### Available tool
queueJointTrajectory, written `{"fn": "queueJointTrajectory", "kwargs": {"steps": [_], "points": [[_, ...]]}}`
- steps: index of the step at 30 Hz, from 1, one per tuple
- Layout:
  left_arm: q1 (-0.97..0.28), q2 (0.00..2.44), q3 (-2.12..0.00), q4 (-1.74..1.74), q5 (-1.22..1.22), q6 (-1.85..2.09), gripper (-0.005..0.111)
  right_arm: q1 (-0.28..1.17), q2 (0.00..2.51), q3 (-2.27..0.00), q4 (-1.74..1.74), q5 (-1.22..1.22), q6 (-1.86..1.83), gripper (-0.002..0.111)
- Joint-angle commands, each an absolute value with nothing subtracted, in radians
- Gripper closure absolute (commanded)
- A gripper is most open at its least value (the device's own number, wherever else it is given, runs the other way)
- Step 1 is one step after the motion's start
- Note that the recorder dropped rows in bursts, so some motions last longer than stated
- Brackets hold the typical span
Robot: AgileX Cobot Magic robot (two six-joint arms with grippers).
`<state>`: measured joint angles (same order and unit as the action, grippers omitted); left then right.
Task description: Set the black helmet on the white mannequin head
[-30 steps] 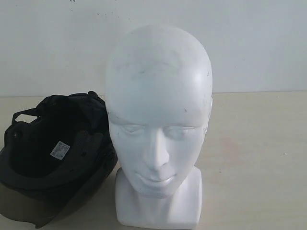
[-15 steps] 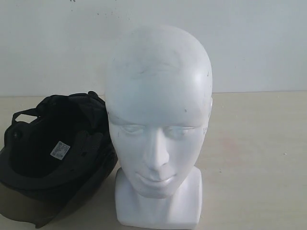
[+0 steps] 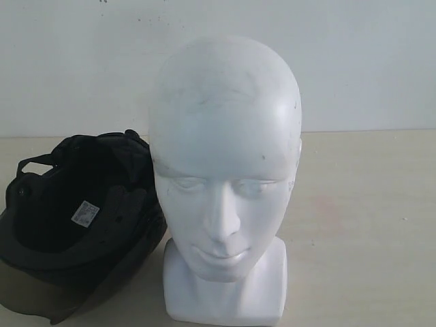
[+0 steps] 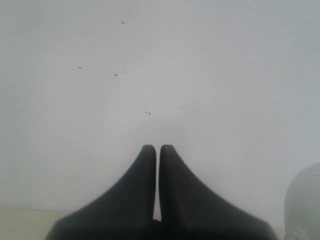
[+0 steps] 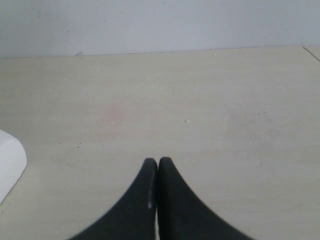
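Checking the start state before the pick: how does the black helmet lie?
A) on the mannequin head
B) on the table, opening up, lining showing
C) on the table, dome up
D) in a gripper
B: the black helmet rests on the table beside the white mannequin head, padded lining and white label facing up.

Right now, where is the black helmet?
In the exterior view the black helmet lies upside down on the table at the left, close beside the white mannequin head, its padded inside facing up.
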<state>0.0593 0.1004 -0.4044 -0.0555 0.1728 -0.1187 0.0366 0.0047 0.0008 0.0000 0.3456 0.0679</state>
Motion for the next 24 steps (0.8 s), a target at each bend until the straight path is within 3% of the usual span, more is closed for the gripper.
{"fn": "queueJointTrajectory", "kwargs": {"steps": [1,24], "points": [[0.060,0.107,-0.408,-0.071,0.183,-0.121,0.102,0.032,0.000,0.000,-0.006,0.334,0.067,0.108],[0.060,0.116,-0.408,-0.096,0.201,-0.116,0.102,0.032,0.000,0.000,-0.006,0.334,0.067,0.108]]}}
